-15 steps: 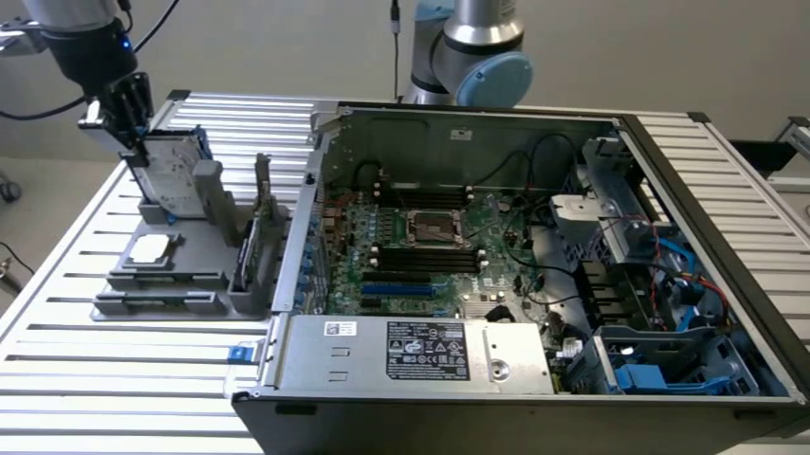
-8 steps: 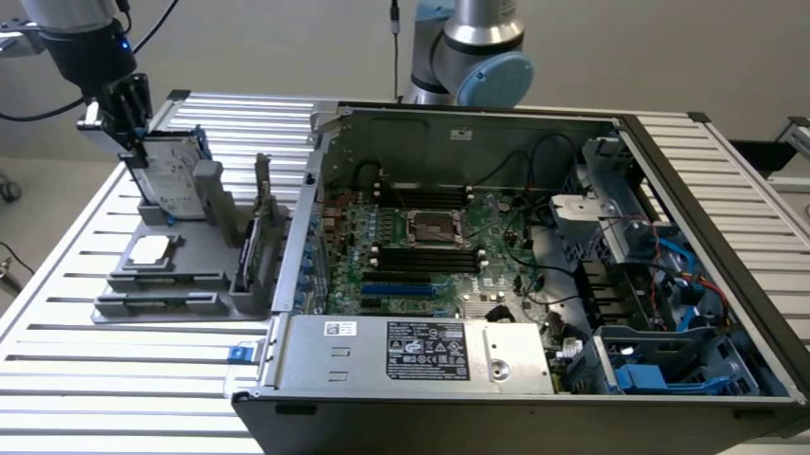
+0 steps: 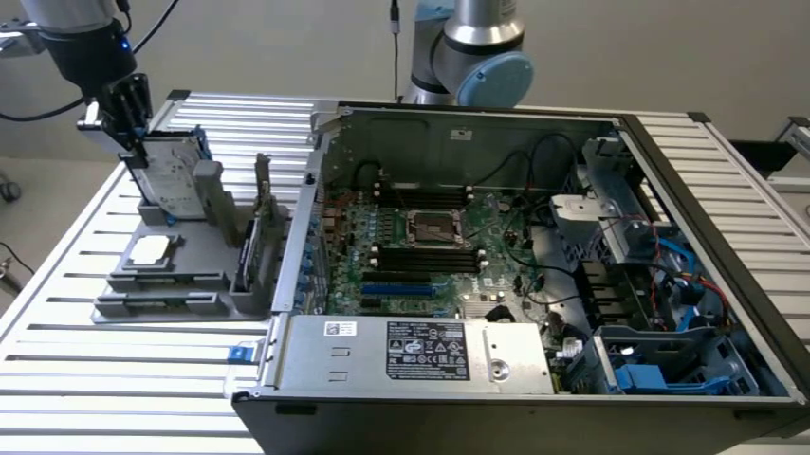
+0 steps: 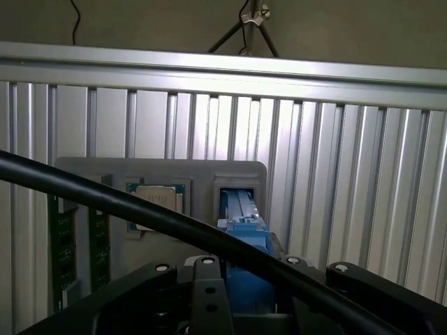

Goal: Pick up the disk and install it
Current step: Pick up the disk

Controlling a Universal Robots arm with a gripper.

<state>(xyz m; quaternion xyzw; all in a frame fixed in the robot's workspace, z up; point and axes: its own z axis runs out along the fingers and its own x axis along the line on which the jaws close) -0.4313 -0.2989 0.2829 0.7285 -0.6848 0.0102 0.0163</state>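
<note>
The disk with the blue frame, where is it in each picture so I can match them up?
Exterior view: the disk stands upright in the gray tray, toward the exterior view's upper left.
Wrist view: the disk shows its blue frame in the tray's slot, next to the square chip.
Shared landmark: the square chip lying on the gray tray.

Arm [image 3: 475,38] from my end: silver-grey tubular joints, one closed off by a round pale-blue cap [image 3: 496,78]. Black wrist cylinder [image 3: 86,43] carries a small blue light [image 3: 123,43]. Thin black leads [image 3: 158,28] trail off it. The gripper [image 3: 127,118] is matte black (bright screw heads [image 4: 162,268] on the housing), with a thick black hose [image 4: 140,207] slung across it.
</note>
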